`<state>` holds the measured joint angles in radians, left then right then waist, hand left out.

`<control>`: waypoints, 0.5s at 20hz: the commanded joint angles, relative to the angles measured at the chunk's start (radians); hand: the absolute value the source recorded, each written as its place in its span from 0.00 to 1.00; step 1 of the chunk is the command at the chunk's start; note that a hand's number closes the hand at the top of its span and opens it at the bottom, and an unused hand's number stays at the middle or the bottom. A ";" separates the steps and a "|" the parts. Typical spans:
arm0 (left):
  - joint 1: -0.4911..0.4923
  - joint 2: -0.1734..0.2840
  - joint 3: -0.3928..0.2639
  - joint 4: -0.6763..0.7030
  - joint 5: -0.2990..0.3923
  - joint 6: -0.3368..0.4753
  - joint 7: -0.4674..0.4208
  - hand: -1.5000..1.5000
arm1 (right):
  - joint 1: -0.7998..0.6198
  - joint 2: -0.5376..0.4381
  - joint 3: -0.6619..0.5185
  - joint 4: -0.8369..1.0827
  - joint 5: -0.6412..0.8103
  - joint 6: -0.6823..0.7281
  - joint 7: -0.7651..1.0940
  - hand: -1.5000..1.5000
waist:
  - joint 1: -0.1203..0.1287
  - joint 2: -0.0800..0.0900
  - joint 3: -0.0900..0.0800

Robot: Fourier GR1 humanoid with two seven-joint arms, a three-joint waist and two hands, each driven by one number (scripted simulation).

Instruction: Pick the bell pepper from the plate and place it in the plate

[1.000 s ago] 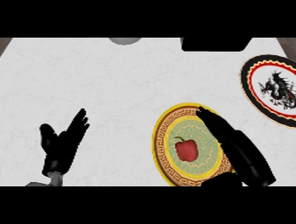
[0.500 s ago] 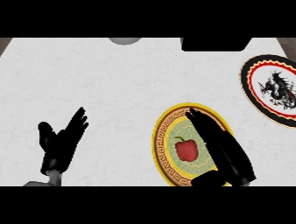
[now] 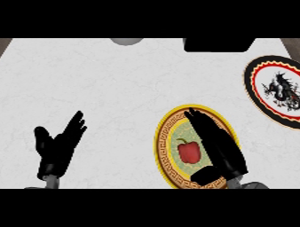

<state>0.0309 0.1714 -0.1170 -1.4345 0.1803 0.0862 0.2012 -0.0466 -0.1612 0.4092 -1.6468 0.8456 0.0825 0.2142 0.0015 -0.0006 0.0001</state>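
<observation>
Head view: over the last second the right robot hand (image 3: 217, 148) has slid leftward across the yellow-rimmed plate (image 3: 167, 133) and now lies just beside the red bell pepper (image 3: 189, 150), fingers straight and pressed together, thumb low. The grasp looks imminent but not made. The pepper is glossy and lobed, resting mid-plate. A black-rimmed dragon plate (image 3: 256, 84) waits well apart on the pale marbled surface (image 3: 100, 84). The left robot hand (image 3: 57, 148) rests spread.

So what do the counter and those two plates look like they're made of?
The counter looks like matte white marble or stone, going by its faint grey veining. The yellow-rimmed plate under the bell pepper and the dragon plate look like glazed ceramic with painted patterns, though that is only a guess.
</observation>
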 commanded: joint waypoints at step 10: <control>0.011 0.004 0.051 -0.014 0.000 -0.067 0.005 0.50 | -0.029 -0.009 0.000 0.262 0.135 -0.111 -0.205 1.00 | 0.001 0.001 0.000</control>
<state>0.0196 0.1442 -0.0992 -1.4340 0.1541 0.0696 0.2192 -0.1018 -0.1284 0.4277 -1.4619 0.9558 0.0422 0.1146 0.0030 -0.0014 0.0000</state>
